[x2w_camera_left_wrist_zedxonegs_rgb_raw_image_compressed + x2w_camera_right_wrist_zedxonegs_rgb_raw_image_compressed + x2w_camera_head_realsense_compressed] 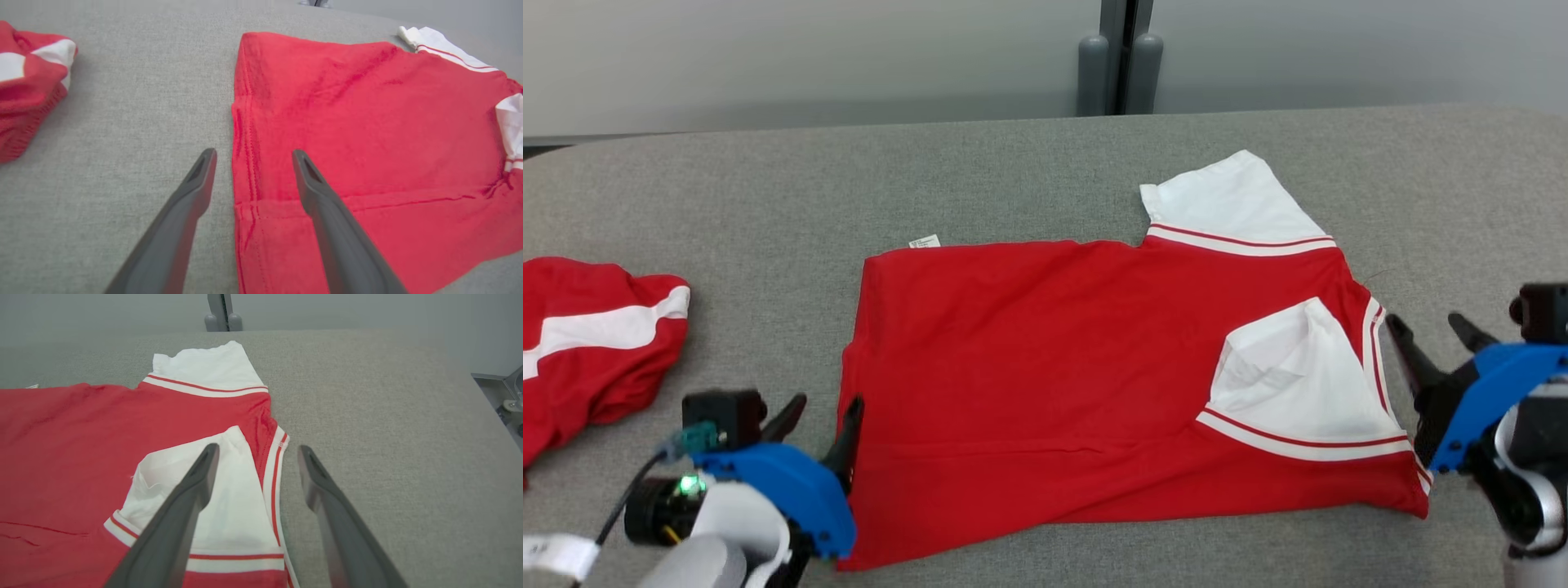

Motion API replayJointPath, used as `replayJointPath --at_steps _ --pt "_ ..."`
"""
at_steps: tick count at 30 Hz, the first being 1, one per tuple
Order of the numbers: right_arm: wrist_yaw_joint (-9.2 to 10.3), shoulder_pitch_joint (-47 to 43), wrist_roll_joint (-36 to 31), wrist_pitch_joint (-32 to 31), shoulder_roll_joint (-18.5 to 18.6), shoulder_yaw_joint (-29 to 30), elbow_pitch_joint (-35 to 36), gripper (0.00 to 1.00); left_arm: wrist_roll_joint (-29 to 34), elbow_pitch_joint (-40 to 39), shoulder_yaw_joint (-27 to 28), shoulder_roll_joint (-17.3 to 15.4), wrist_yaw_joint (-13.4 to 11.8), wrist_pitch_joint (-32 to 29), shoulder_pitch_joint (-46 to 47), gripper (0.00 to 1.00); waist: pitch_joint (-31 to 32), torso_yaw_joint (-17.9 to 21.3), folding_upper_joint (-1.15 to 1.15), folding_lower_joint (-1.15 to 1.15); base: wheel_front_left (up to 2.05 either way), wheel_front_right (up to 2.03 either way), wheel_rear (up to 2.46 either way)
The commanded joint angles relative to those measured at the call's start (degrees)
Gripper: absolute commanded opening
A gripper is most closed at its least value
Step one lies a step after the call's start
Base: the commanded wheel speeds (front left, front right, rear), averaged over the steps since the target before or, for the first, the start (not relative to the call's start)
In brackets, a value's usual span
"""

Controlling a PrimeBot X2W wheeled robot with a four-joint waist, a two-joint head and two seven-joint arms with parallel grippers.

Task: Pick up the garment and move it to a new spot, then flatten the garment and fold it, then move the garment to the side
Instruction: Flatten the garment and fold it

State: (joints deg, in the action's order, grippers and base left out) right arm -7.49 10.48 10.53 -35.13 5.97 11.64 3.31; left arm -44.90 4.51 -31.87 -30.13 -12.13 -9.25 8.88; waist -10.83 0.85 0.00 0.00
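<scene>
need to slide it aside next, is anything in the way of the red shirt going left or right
To the left, a crumpled red and white garment lies on the table, apart from the red shirt. To its right, nothing visible blocks the way.

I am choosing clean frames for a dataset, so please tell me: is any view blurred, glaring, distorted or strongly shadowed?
Head view: soft even light, no glare, garment and table weave sharp. Left wrist view: garment paler, pinkish; left gripper looms large; faint shadow beside the second red garment. Right wrist view: cloth sharp, right gripper enlarged by the wide lens, no glare.
</scene>
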Motion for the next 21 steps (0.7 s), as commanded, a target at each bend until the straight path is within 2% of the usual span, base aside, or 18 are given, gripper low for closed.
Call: replayJointPath --at_steps 1,4,11,21 --pt "-0.01 3.8 0.3 -1.1 1.3 -1.2 -0.4 1.0 0.6 1.7 -0.2 0.9 0.8 -1.5 5.0 1.0 -1.2 -0.4 0.0 0.0 0.0 0.0 0.0" --pt "-0.01 9.3 0.5 -2.3 3.2 -3.7 -2.0 1.0 1.4 6.1 -0.9 2.5 2.0 -3.4 12.1 1.0 -3.2 -0.5 0.0 0.0 0.0 0.0 0.0" --pt "-0.01 18.9 1.8 -1.8 5.1 -9.5 -5.7 1.0 2.4 15.9 -0.5 6.1 3.5 -3.8 24.7 1.0 -8.8 0.5 0.0 0.0 0.0 0.0 0.0" --pt "-0.01 22.9 3.3 0.4 6.3 -12.1 -8.6 1.0 5.5 24.7 -2.4 6.7 4.0 -5.8 33.9 1.0 -14.4 1.8 0.0 0.0 0.0 0.0 0.0"
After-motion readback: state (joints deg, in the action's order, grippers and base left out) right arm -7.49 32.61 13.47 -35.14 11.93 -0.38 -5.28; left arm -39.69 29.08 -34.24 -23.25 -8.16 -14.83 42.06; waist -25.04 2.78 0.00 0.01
